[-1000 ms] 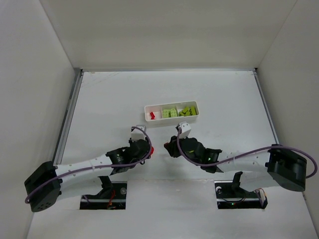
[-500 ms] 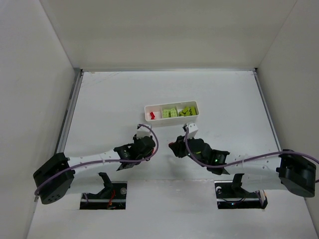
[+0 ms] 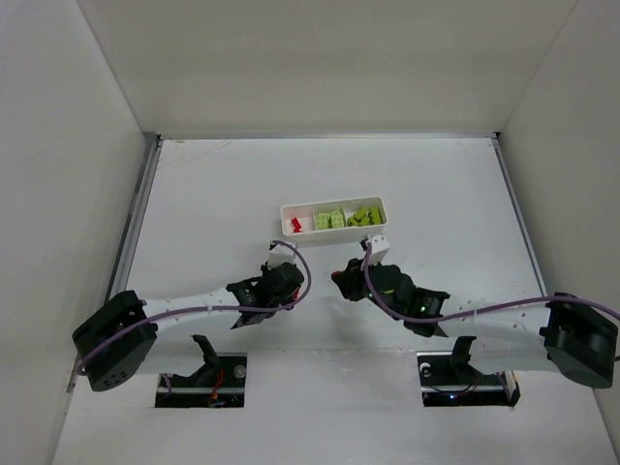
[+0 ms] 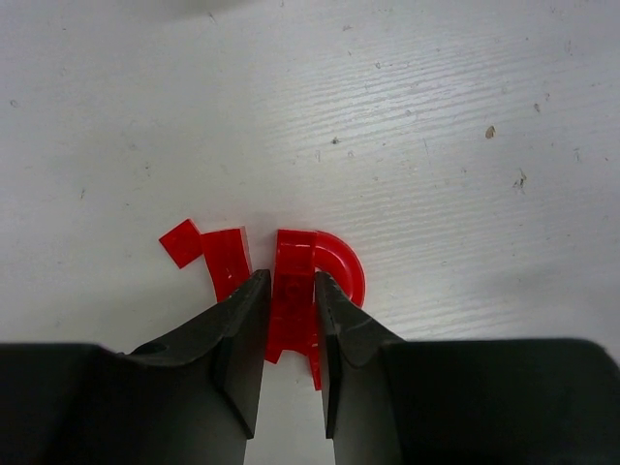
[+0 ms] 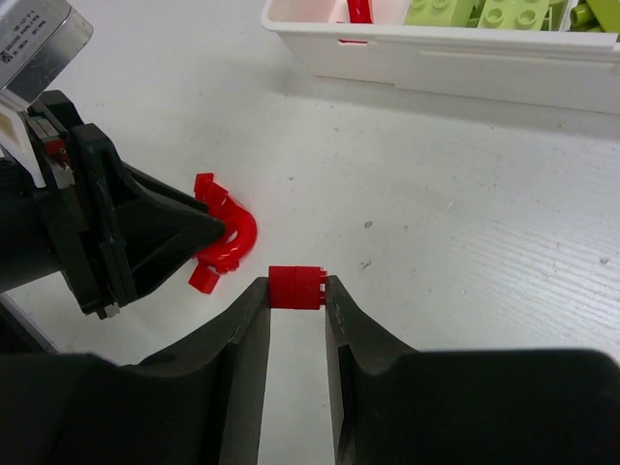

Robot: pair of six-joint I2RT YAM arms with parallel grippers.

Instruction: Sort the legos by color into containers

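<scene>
In the left wrist view my left gripper [image 4: 288, 281] is closing around a red lego with a curved arch [image 4: 334, 260], which rests on the table. A second red lego piece [image 4: 221, 258] lies just left of the jaws. My right gripper [image 5: 294, 285] is shut on a small red brick [image 5: 295, 289], held at the fingertips above the table. From above, both grippers [image 3: 288, 287] [image 3: 341, 283] sit close together in front of the white tray [image 3: 332, 232]. One red lego [image 3: 296, 224] lies in its left compartment, and yellow-green legos [image 3: 329, 219] fill the middle and right ones.
The right wrist view has the left gripper's black body [image 5: 116, 242] close on the left, with the red pieces [image 5: 228, 237] at its tip. The tray's near wall [image 5: 484, 68] runs across the top. White enclosure walls surround the table.
My left arm lowered a little and its jaws narrowed onto the red arched lego. My right gripper shifted a little to the right and toward the tray, still holding its brick.
</scene>
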